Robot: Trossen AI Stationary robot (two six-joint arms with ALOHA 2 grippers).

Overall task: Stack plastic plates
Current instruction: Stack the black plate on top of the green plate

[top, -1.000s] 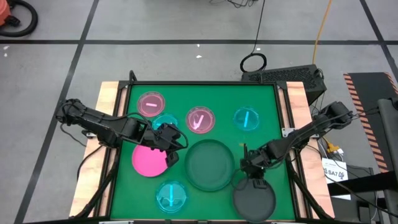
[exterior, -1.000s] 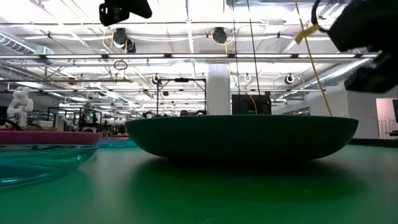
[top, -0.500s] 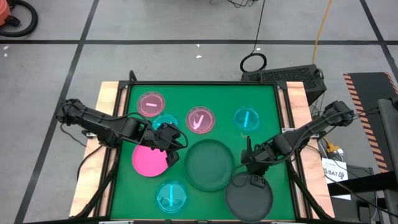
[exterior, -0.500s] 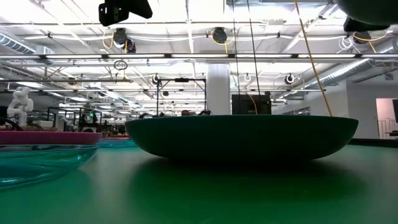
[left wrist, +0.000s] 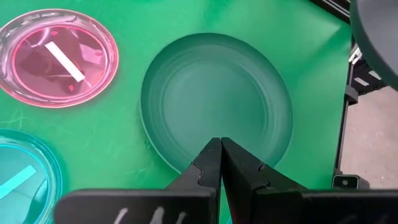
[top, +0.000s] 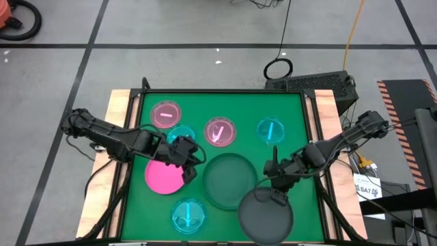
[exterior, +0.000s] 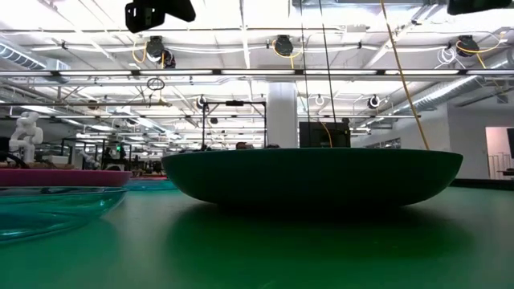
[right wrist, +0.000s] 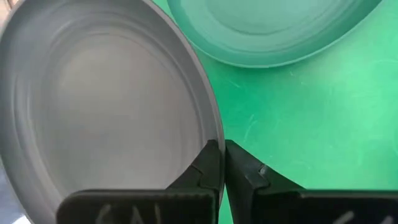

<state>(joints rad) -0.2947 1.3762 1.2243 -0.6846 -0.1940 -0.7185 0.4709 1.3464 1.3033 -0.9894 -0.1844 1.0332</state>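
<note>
Right gripper [top: 276,196] clamped on the rim of one dark grey plate [top: 265,219], held lifted at the near edge of the green worktop [top: 293,113], its rim overlapping the dark green plate [top: 229,180], which rests flat at centre. Left gripper [top: 194,166] with fingers together, poised between the solid pink plate [top: 162,176] and the dark green plate. Two translucent pink plates [top: 166,114] [top: 220,132] and cyan plates [top: 271,130] [top: 188,215] lie apart around them.

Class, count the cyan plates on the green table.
3: one at the far right, one at the near edge, one partly hidden under the left tool. More could be hidden.
</note>
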